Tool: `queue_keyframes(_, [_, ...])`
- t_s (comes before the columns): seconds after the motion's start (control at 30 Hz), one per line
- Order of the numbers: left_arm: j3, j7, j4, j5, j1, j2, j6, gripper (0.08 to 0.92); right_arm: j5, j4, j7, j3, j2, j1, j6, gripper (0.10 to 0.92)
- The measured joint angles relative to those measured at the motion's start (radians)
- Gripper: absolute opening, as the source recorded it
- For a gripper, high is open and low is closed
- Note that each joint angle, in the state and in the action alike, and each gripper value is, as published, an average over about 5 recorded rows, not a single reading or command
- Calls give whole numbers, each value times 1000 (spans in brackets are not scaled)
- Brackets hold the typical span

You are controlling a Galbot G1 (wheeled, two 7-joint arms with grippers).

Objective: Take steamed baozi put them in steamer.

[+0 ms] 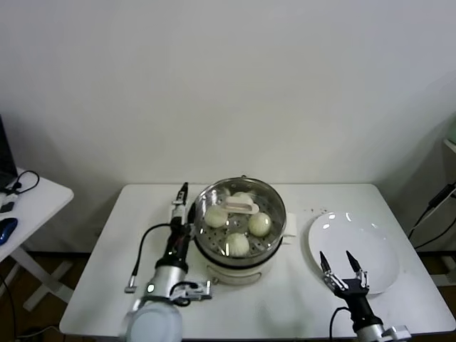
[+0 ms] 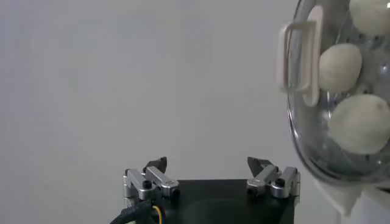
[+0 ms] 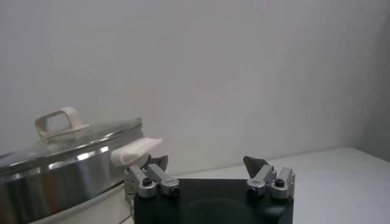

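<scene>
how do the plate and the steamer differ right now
The plate is flat, white and bare; the steamer is a deep steel pot holding four baozi under a glass lid. The plate lies toward the right tool, the steamer beside the left tool. Both are round and sit on the table.

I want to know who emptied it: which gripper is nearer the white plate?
Right. The right gripper hangs open over the plate's near edge; the left gripper is open beside the steamer, on its left side.
</scene>
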Motion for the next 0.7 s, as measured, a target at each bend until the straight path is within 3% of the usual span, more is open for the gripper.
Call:
queue_keyframes(0.33, [-168, -146, 13, -554, 58, -3, -133, 823, -21, -4, 10, -4, 4, -2, 9, 823])
queue_keyframes(0.7, [-408, -85, 135, -1194, 140, -15, -378, 823, -52, -27, 29, -20, 10, -4, 58, 823])
